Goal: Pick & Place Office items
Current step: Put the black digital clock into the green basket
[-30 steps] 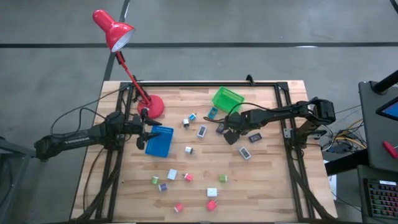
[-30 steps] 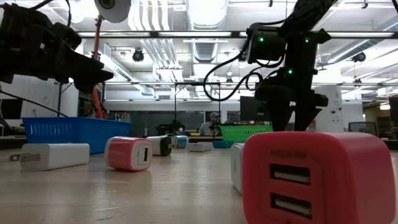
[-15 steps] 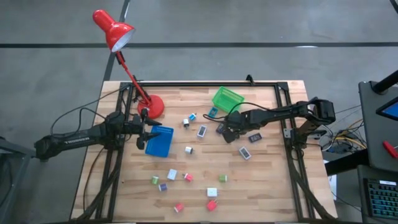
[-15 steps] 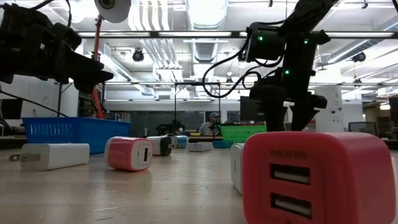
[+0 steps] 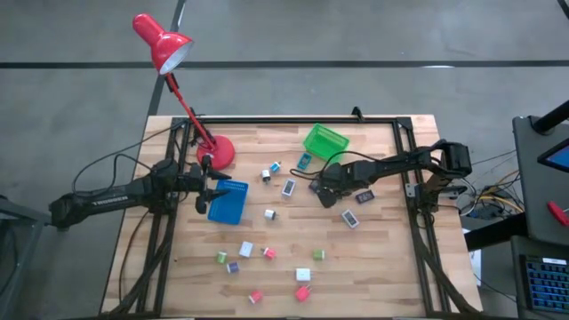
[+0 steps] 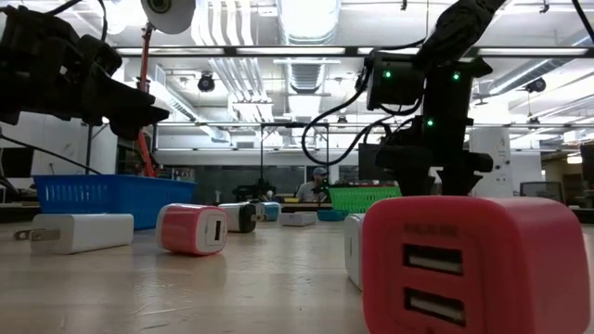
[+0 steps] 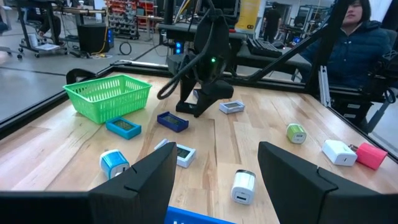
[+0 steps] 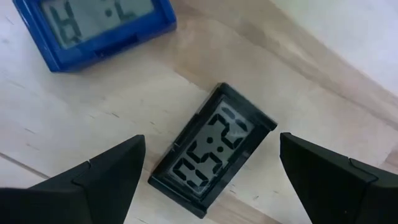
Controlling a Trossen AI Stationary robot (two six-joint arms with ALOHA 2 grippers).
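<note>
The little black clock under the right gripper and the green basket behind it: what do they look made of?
Black clock: likely hard plastic, a matte dark case around a glossy grey digit display. Green basket: probably moulded plastic, with bright uniform colour and open lattice walls. The open right gripper hangs just above the clock, not touching it.

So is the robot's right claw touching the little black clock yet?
Apart. In the right wrist view, the right gripper has its jaws open on either side of the black clock, with bare wood showing between each jaw and the clock.
</note>
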